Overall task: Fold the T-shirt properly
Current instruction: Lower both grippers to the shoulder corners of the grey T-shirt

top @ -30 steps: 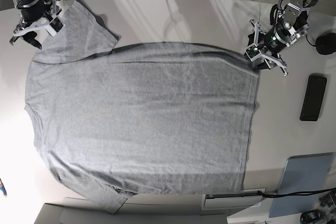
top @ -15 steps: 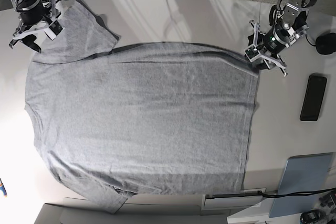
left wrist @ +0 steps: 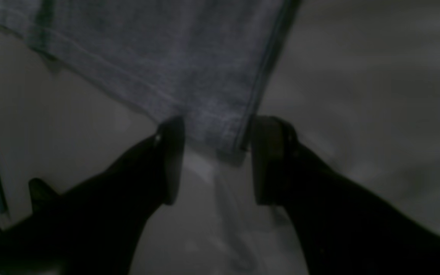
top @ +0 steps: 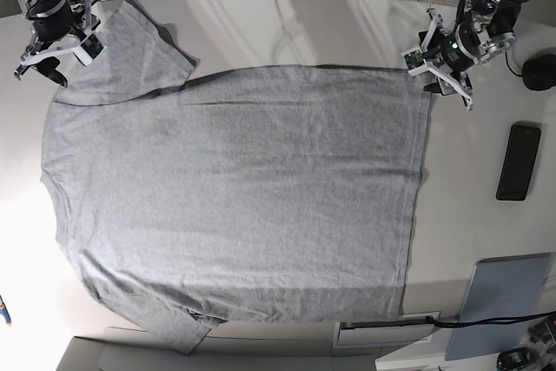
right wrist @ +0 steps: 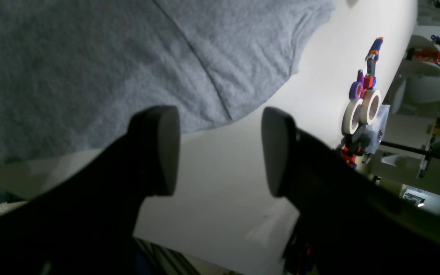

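The heather-grey T-shirt (top: pixel 243 197) lies spread flat on the white table (top: pixel 304 28), plain side up, neck toward the left of the base view and hem toward the right. My left gripper (top: pixel 437 78) is open at the far hem corner. In the left wrist view the gripper (left wrist: pixel 216 160) has its dark fingers on either side of that corner of the shirt (left wrist: pixel 189 57). My right gripper (top: pixel 56 62) is open over the table beside the far sleeve. In the right wrist view the gripper (right wrist: pixel 220 149) is empty, just off the sleeve's edge (right wrist: pixel 90 57).
A black phone (top: pixel 519 162) and a dark round object (top: pixel 540 69) lie right of the hem. A pale-blue pad (top: pixel 504 301) sits at the near right corner. Tape rolls (right wrist: pixel 361 110) and small tools lie past the sleeve. Cables run along the back edge.
My left gripper has moved toward the table's far edge, and the far hem corner has gone with it, so the hem now lies straighter. My right gripper has shifted slightly toward the near side.
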`<state>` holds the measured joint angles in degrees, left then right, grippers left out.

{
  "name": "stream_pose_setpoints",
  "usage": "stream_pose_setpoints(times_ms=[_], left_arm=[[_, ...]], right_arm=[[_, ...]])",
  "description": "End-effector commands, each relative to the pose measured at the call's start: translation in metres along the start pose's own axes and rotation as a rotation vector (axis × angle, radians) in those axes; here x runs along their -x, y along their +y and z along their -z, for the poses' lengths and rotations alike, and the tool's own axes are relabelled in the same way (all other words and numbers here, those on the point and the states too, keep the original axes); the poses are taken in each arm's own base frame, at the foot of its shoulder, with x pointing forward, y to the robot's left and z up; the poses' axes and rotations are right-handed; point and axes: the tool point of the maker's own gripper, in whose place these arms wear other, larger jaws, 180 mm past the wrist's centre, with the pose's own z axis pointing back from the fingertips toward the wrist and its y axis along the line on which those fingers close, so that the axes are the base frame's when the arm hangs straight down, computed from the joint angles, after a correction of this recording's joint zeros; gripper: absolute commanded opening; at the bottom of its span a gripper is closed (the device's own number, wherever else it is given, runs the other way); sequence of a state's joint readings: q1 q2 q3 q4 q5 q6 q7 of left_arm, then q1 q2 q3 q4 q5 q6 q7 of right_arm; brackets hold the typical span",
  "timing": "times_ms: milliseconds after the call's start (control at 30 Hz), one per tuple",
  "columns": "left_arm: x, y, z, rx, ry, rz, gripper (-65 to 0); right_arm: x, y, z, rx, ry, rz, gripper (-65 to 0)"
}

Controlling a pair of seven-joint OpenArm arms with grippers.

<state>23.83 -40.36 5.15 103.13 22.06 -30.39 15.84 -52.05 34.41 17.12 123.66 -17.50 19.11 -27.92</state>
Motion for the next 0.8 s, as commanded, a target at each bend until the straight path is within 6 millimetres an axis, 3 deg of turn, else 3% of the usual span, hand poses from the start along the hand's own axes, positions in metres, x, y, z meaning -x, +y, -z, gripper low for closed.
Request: stream_pose_setpoints(times_ms=[0,233,333,567,633,767], left_arm=[[-0.002,0.009,-0.003,-0.021,-0.016,0.017,-34.9],[-0.003,-0.003,0.006,0.009,-0.046,0.005,-34.9],[-0.003,0.002,0.016,-0.015,-0.041,-0.009,-34.9],[0.016,0.002,0.04,0.005,0.055,0.033,-35.4],[0.017,-0.002,0.041,0.023,0.063,0.046,-41.0],[0.017,-0.013,0.041,0.08,0.062,0.06,-61.9]], right_arm=[[-0.004,-0.008,-0.001,0.024,-0.016,-0.007,-31.5],[-0.004,-0.005,-0.001,0.005,-0.014,0.031,-31.5],[-0.004,-0.005,-0.001,0.005,-0.013,0.033,-31.5],[0.0,-0.005,-0.001,0.005,0.007,0.032,-31.5],[0.001,-0.005,-0.001,0.005,0.01,0.032,-31.5],[0.001,-0.005,-0.001,0.005,0.011,0.032,-31.5]])
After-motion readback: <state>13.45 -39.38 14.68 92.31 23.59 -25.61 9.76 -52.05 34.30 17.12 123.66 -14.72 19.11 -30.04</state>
